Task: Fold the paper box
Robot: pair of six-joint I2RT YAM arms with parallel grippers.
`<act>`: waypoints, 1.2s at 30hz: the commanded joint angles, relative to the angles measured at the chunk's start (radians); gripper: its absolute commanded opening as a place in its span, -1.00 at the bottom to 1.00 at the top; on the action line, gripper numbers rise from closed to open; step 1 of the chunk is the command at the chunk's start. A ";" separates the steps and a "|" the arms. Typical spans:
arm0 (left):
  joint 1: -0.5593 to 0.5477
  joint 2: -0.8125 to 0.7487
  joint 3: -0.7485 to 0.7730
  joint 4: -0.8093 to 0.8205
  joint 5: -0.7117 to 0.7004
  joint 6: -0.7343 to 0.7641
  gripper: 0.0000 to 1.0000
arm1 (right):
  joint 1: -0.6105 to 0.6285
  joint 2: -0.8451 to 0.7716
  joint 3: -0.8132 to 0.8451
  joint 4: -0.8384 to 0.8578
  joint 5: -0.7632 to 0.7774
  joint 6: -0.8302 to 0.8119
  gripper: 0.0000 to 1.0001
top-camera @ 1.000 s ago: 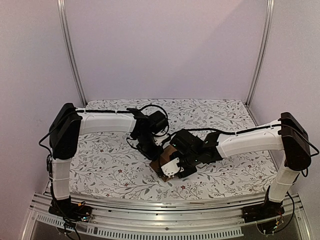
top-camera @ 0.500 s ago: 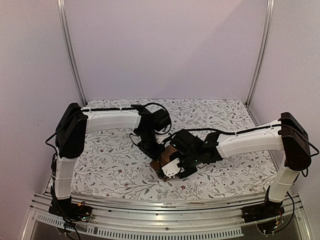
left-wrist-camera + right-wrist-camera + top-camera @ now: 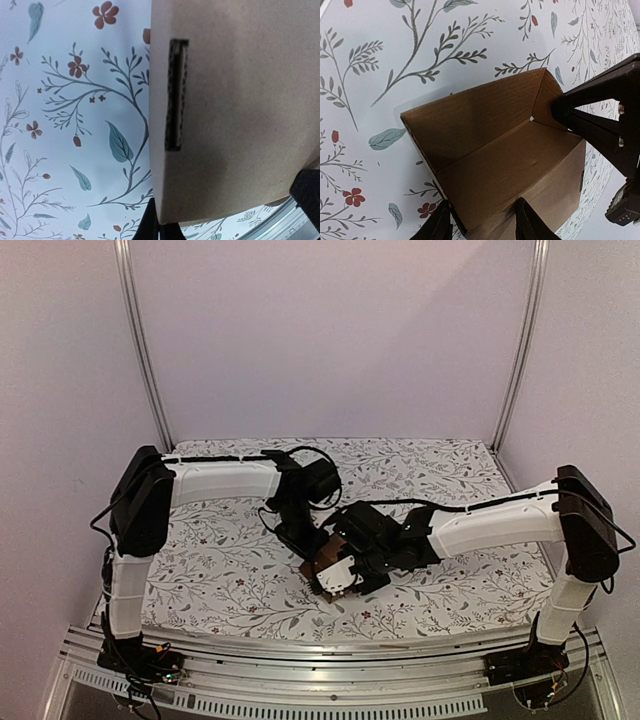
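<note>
The paper box (image 3: pixel 318 567) is brown cardboard, partly folded, on the flowered tablecloth between the two arms. In the right wrist view the paper box (image 3: pixel 495 150) shows as an open trough with one wall upright. My right gripper (image 3: pixel 482 225) straddles its near corner, one finger outside the wall and one on the inner panel, still part open. My left gripper (image 3: pixel 557 107) is shut, and its joined tips press the far end flap. In the left wrist view a box panel (image 3: pixel 235 125) with a slit (image 3: pixel 176 95) fills the right half of the frame above my left gripper (image 3: pixel 161 231).
The flowered tablecloth (image 3: pixel 200 560) covers the whole table. Purple walls and metal posts (image 3: pixel 145 350) close in the back and sides. A metal rail (image 3: pixel 320 680) runs along the near edge by the arm bases.
My right gripper has narrowed on the box and shifted slightly left with it. The left arm swung in towards the box a second ago and now holds still.
</note>
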State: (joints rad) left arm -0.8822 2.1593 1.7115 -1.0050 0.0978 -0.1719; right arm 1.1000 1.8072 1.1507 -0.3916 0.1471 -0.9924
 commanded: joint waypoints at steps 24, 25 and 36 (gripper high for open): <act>0.009 -0.008 -0.049 0.032 0.039 -0.014 -1.00 | -0.083 -0.061 0.015 -0.259 -0.093 -0.025 0.10; 0.009 -0.009 -0.049 0.032 0.038 -0.014 -1.00 | -0.106 -0.077 0.027 -0.280 -0.113 -0.023 0.11; 0.012 0.005 -0.036 0.031 0.049 -0.018 -1.00 | -0.293 -0.130 0.083 -0.330 -0.372 0.099 0.14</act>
State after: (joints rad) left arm -0.8749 2.1441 1.6848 -0.9623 0.1280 -0.1806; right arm 0.8482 1.6859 1.1900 -0.6746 -0.0887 -0.9668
